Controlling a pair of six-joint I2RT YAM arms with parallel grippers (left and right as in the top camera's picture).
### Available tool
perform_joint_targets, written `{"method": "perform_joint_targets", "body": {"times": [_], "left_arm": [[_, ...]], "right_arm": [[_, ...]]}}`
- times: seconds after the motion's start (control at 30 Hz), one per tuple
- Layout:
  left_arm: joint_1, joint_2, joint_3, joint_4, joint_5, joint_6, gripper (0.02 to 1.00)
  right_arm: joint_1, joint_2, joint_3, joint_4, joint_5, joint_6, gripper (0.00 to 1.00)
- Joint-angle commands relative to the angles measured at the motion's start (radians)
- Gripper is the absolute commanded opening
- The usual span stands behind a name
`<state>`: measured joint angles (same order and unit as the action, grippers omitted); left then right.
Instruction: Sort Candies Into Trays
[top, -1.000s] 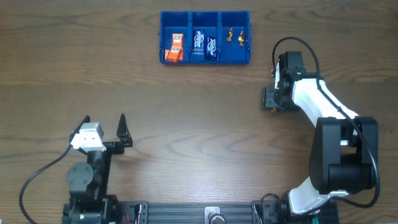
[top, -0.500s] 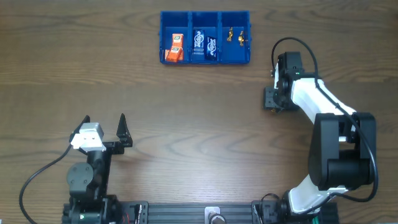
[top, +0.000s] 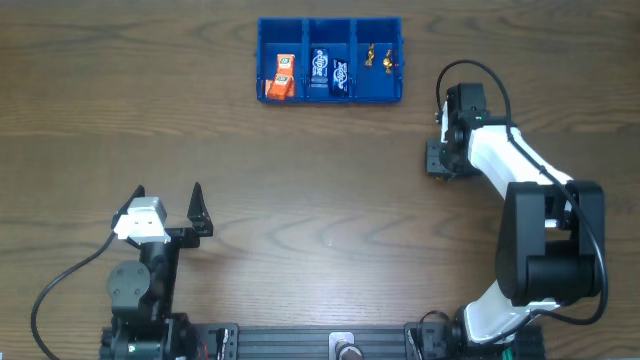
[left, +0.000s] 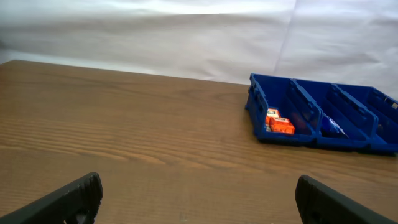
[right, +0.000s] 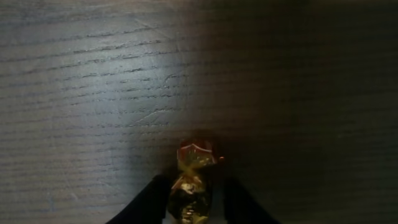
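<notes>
Two arms stand at the near edge of the wooden table (top: 300, 180). Nearest, at about 8 o'clock from the table's middle, the left gripper (top: 167, 190) hangs just ahead of its base. Its fingers (left: 73, 198) are spread wide and released, with bare wood between them.

Farther out, at roughly 2 o'clock from the middle, the right gripper (top: 438, 160) points down at the table. Its fingers (right: 155, 198) are clenched on a gold-wrapped candy (right: 191, 186), one on each side of the wrapper. The wrapper's twisted end sticks out past the fingertips over the wood grain. Whether the candy touches the table cannot be told.

Farthest away, at 12 o'clock, lies the blue tray (top: 330, 99), with three compartments side by side. The left one holds orange candies (top: 281, 78), the middle one blue candies (top: 330, 70), and the right one small gold pieces (top: 378, 60). The held candy is well apart from the tray, at about 5 o'clock from its right compartment.
</notes>
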<state>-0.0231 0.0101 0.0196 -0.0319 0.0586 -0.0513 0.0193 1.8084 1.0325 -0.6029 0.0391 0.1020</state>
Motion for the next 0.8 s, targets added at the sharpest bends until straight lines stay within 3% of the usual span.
{"method": "perform_joint_targets", "body": {"times": [0.03,0.47,0.8], "left_arm": [[0.002,-0.005,-0.015,-0.043,0.010,0.003,0.998],[0.002,-0.005,-0.015,-0.043,0.010,0.003,0.996],[0.002,-0.005,-0.015,-0.043,0.010,0.003,0.998]], "right_arm": [[0.004,0.010,-0.006,0.003,0.011,0.002,0.270],[0.015,0.010,-0.005,0.004,0.011,0.005,0.211],[0.137,-0.145,0.018,0.048,-0.023,0.027,0.194]]}}
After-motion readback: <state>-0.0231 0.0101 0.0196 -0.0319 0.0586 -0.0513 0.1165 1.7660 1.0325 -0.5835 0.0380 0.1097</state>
